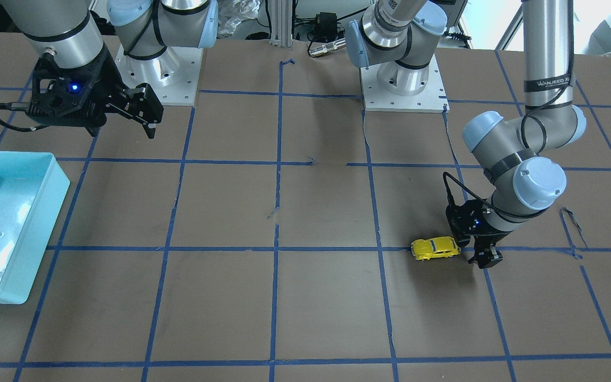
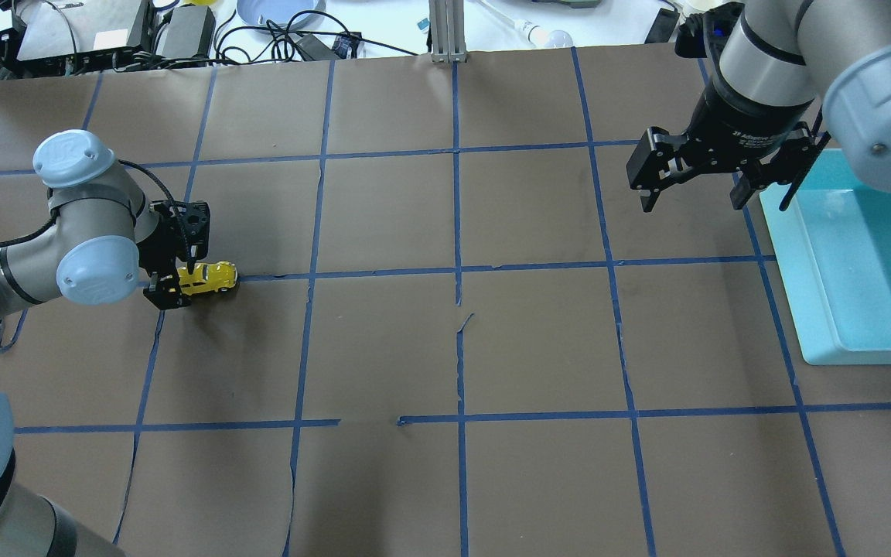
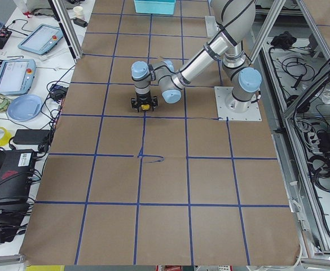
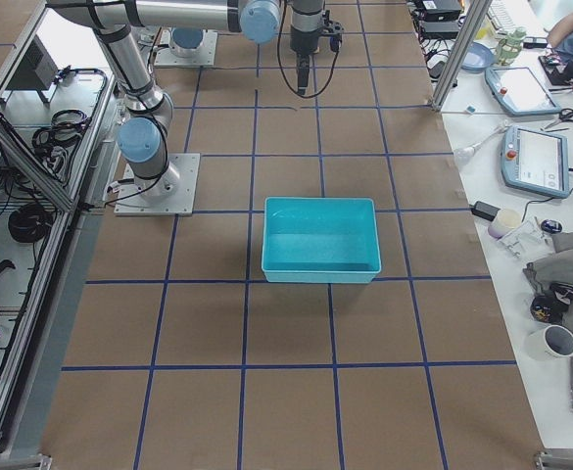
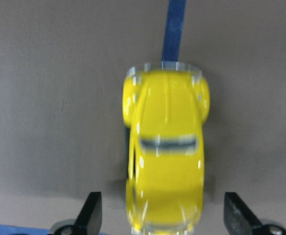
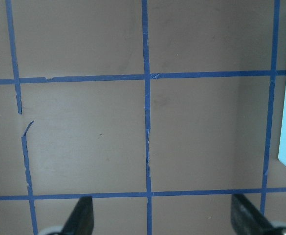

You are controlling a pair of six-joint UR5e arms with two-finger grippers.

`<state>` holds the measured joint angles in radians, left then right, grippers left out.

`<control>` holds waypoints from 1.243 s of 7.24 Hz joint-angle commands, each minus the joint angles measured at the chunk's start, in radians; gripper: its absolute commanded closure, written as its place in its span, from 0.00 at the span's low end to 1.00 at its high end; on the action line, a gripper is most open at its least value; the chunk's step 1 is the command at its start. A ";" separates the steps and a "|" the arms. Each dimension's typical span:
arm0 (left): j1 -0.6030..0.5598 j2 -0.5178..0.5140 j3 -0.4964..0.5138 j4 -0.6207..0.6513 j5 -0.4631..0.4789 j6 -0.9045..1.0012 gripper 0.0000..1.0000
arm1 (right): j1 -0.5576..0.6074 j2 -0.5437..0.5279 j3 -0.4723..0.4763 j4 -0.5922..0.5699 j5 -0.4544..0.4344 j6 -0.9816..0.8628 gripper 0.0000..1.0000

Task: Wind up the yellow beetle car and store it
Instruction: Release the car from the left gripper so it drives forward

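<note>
Left pincer (image 2: 176, 281) low over bench (image 2: 453, 348), fingers spread, nothing pinched. Risk: only tail of yellow beetle car (image 2: 209, 277) sits between fingers, so closing may squirt glossy rounded body forward or skew it. Car on blue tape line, untouched, nose pointing away from pincer. Right pincer (image 2: 691, 193) spread, empty, beside teal bin (image 2: 871, 271).

Brown paper-covered table (image 2: 538, 340) with blue tape grid (image 2: 457, 271)

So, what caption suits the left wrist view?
Open left gripper straddling one end of the yellow beetle car on the brown table, fingers not touching it.
</note>
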<state>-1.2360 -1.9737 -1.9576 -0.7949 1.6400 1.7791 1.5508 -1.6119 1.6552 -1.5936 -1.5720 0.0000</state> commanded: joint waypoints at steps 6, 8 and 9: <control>-0.016 0.015 0.002 -0.007 -0.012 -0.006 0.12 | -0.003 0.004 -0.002 -0.005 -0.005 -0.012 0.00; -0.013 0.027 -0.004 -0.012 -0.014 -0.054 0.13 | -0.009 0.007 -0.002 -0.014 -0.005 -0.012 0.00; -0.017 0.029 -0.004 -0.014 -0.016 -0.100 0.13 | -0.009 0.009 -0.002 -0.020 -0.006 -0.014 0.00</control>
<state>-1.2497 -1.9493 -1.9602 -0.8066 1.6264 1.7274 1.5431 -1.6049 1.6541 -1.6073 -1.5773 -0.0123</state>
